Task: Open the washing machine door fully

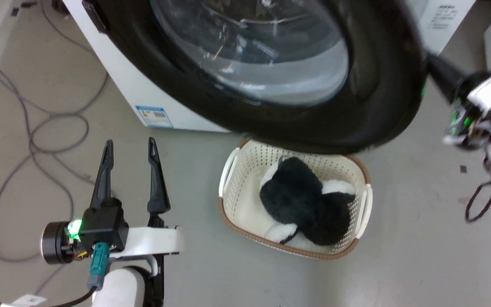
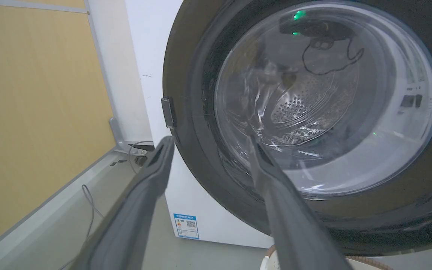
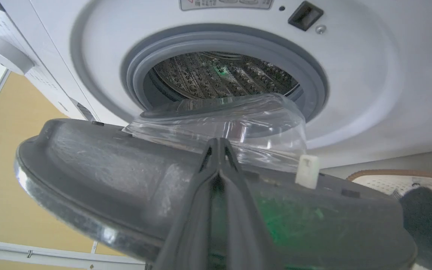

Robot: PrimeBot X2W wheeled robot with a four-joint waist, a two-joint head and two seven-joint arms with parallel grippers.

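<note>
The washing machine door (image 1: 382, 85) is a glossy black disc with a bulging glass bowl (image 1: 262, 47), and it stands swung out from the white washer (image 1: 130, 85). In the right wrist view its grey inner face (image 3: 107, 157) lies across the frame below the rubber-ringed drum opening (image 3: 219, 75). My right gripper (image 3: 219, 144) is shut, its tips resting against that inner face near the bowl; in the head view the right gripper (image 1: 431, 62) reaches behind the door's right edge. My left gripper (image 1: 130, 143) is open above the floor, left of the door, holding nothing; the left gripper (image 2: 210, 140) faces the door's outer side.
A cream laundry basket (image 1: 228, 170) with a black and white plush toy (image 1: 301, 200) sits on the floor under the door's lower edge. Grey cables (image 1: 32, 128) loop over the floor at the left. A yellow wall panel (image 2: 32, 112) stands left of the washer.
</note>
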